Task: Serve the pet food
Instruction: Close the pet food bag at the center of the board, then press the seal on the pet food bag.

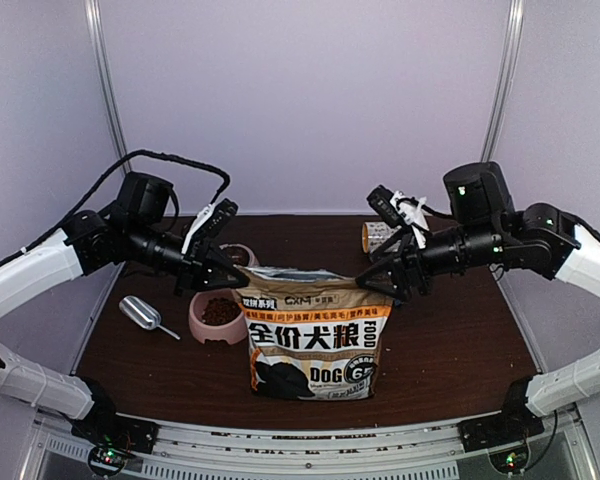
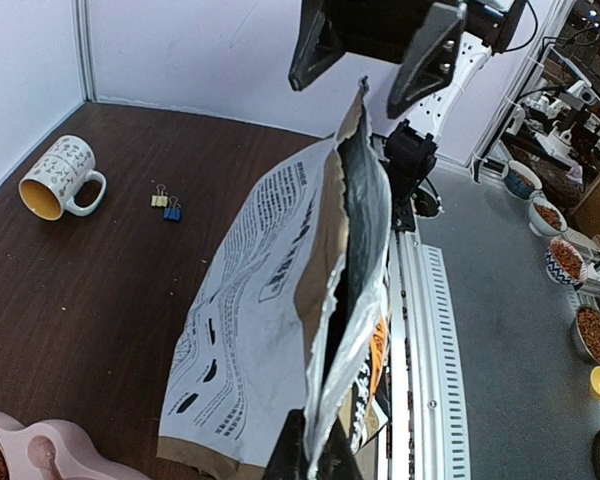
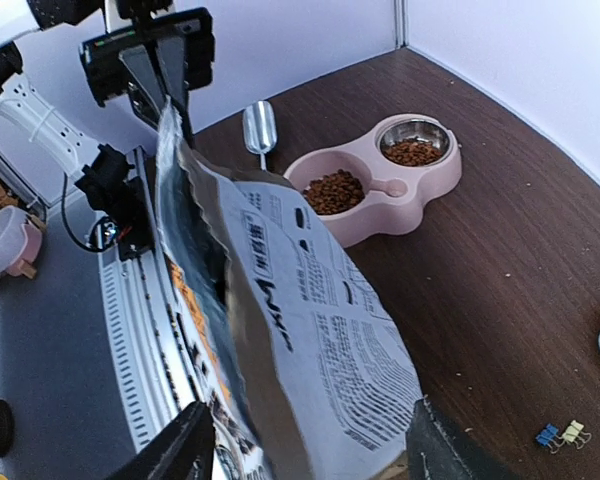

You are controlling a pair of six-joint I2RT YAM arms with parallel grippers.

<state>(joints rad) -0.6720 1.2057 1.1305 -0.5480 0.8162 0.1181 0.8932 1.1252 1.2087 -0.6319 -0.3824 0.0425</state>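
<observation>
Evidently I had left gripper point(image 1: 244, 280) pinched on bag point(image 1: 315, 345) corner; right gripper point(image 1: 364, 283) spread, straddling other corner. Pet food point(image 1: 220, 311) lay in pink bowl point(image 1: 196, 327), bag's 9 o'clock. Risk: one-sided hold, bag toppling, spilling.

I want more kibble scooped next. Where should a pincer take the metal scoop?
The scoop lies flat, its thin handle pointing toward the pink bowl. Probably best: grip that handle from above, jaws across it; the rest of it looks too wide.

walls point(image 1: 300, 100): plain white | table point(image 1: 460, 350): dark brown wood — matte | rail point(image 1: 310, 447): grey metal, near edge | light: even
</observation>
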